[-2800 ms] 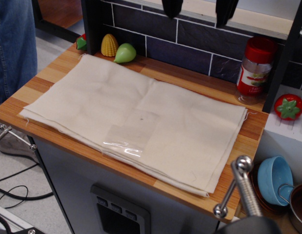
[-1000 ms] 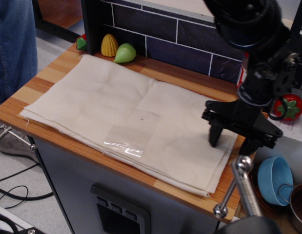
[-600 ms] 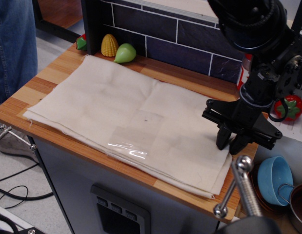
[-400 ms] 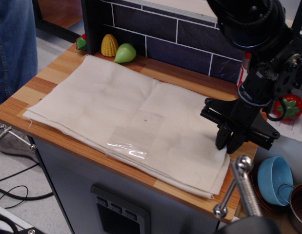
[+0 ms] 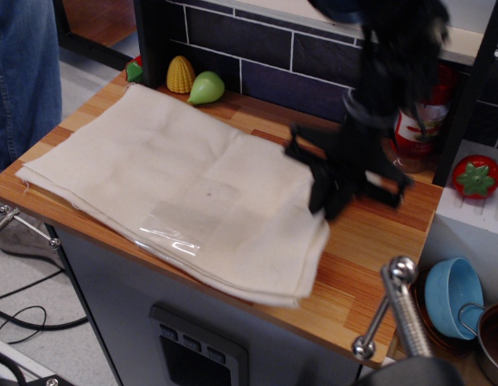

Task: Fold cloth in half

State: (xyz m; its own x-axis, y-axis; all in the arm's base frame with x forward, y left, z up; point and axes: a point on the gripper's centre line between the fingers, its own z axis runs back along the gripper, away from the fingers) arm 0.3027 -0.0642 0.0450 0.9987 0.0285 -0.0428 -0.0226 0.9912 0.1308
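Note:
The cloth [image 5: 152, 173] is a large cream sheet, lying in layers on the wooden counter [image 5: 377, 241]. It has a small dark speck [image 5: 207, 193] and a shiny clear tape patch [image 5: 170, 234] near its front edge. My black gripper [image 5: 325, 203] is blurred by motion and stands at the cloth's right edge. Its fingers are closed on that edge, which is pulled in to the left and slightly raised. The cloth's left corner lies just inside the counter's left edge.
A toy corn [image 5: 180, 74] and a green pear [image 5: 206, 87] stand at the back left by the dark tile wall. A red-lidded jar [image 5: 416, 125] is behind the gripper. A red toy [image 5: 475, 175], a blue cup [image 5: 454, 293] and a metal handle [image 5: 401, 310] are at the right. A person in jeans [image 5: 23, 72] stands at the left.
The gripper came down at the cloth's right edge, closed on it, and has now moved left with it. The whole cloth has slid left, uncovering the counter at the right.

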